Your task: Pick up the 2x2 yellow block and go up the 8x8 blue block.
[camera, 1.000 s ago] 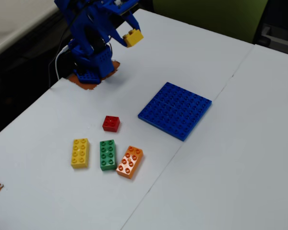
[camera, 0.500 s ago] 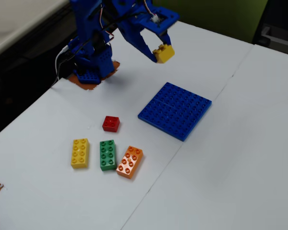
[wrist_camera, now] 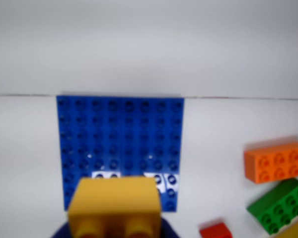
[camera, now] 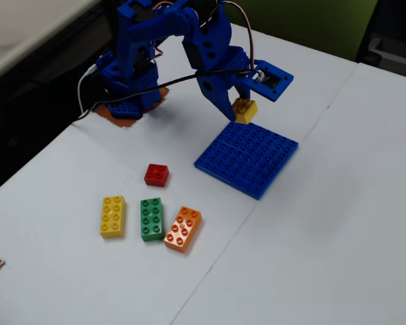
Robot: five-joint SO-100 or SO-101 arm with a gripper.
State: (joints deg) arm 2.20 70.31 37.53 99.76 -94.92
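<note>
Blue plastic gripper (camera: 239,108) pinches small square yellow plastic brick (camera: 244,110) above studded flat blue baseplate (camera: 247,156), frame centre; white tabletop (camera: 338,223).

The 8x8 blue block (camera: 247,156) is lying with all its studs bare, and the hand (camera: 238,107), gripping the 2x2 yellow block (camera: 245,110), is hanging over its far edge with nothing beneath it in the way. The red brick (camera: 156,175) and the row of yellow brick (camera: 113,216), green brick (camera: 151,219) and orange brick (camera: 183,229) are sitting well apart to the left in the fixed view, leaving bare worktop (camera: 338,223) on the plate's right.
</note>
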